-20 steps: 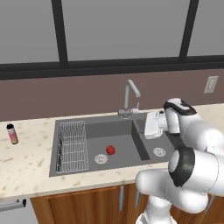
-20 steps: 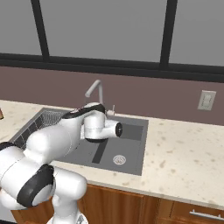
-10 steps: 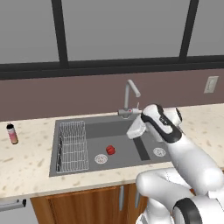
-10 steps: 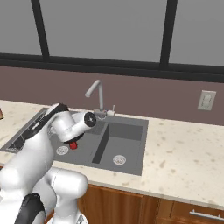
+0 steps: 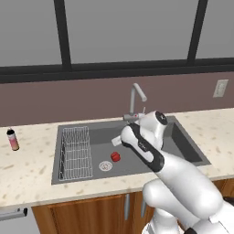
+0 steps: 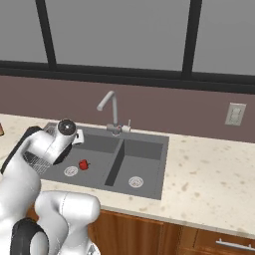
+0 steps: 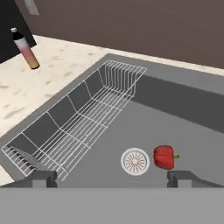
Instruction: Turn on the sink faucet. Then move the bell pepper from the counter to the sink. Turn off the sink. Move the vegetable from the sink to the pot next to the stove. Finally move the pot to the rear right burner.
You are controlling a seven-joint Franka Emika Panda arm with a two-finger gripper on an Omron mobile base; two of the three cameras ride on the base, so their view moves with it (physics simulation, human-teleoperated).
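The red bell pepper [image 7: 164,157] lies on the floor of the left basin of the dark grey sink [image 5: 91,132], just beside the round silver drain [image 7: 135,161]. My gripper [image 7: 113,179] hovers above this basin, open, with nothing between its fingertips [image 7: 43,177]. In the left base view the gripper [image 5: 117,141] hangs a little above and behind the bell pepper [image 5: 115,156]. The grey sink faucet [image 5: 135,98] stands behind the divider between the two basins. In the right base view the bell pepper [image 6: 83,164] sits right of my arm.
A wire rack [image 7: 83,118] fills the left part of the left basin. A slim pink-and-tan bottle [image 5: 13,139] stands on the beige counter [image 5: 27,164] left of the sink. The right basin [image 6: 137,167] has its own drain. A wall socket [image 6: 234,113] sits at the right.
My arm has swung left from the faucet and right basin to over the left basin. The pepper has stayed beside the drain.
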